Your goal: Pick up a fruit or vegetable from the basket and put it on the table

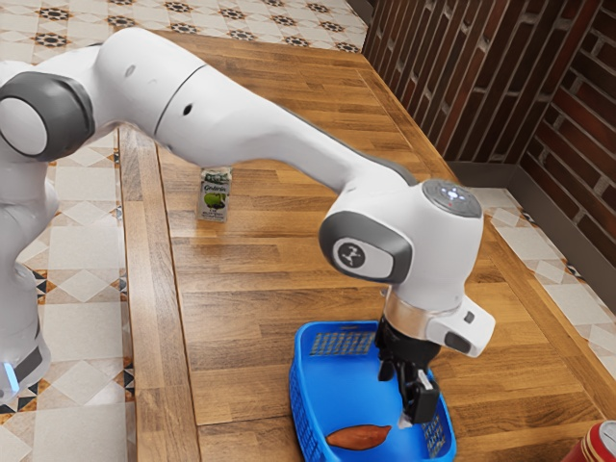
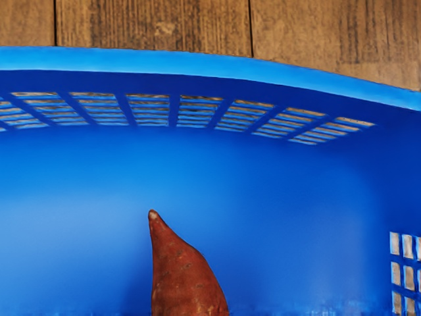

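On the wooden table [image 1: 255,279], there hung the gripper [image 1: 402,397], wide open and empty, above the blue basket [image 1: 299,385], where the sweet potato [image 1: 357,438] pointed toward one edge!

The exterior view is cropping a red can [image 1: 602,445] near the table's [image 1: 520,337] edge; the wrist view is cropping the sweet potato [image 2: 184,280].

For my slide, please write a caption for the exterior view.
Gripper over a blue basket holding a sweet potato.

The carton [image 1: 205,213] label [image 1: 215,200] is illegibly small; the arm [image 1: 250,120] bears a logo [image 1: 350,253].
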Controlling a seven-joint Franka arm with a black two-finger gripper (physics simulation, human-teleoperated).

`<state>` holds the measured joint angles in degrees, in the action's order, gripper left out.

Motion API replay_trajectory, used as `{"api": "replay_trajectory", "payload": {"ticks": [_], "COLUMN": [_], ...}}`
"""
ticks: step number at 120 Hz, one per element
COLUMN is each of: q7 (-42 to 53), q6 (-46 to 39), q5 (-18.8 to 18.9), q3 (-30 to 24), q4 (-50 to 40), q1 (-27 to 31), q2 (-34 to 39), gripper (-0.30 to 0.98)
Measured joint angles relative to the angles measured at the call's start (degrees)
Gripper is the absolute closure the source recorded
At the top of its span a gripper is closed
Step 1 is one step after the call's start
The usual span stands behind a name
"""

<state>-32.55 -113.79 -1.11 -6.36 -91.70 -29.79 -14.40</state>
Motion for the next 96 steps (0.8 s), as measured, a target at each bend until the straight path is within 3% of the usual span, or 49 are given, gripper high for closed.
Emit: {"api": "replay_trajectory", "payload": {"ticks": [35,96], "q7": [-1.16,-2.2], "q6": [-3.73,-7.06], "q5": [-4.59,-7.06], "q3": [0.09,0.16], "q4": [-7.14,-9.37], "q1": [-0.39,0.65], "q2": [2.29,0.3], "gripper": [0.07,0.12]}}
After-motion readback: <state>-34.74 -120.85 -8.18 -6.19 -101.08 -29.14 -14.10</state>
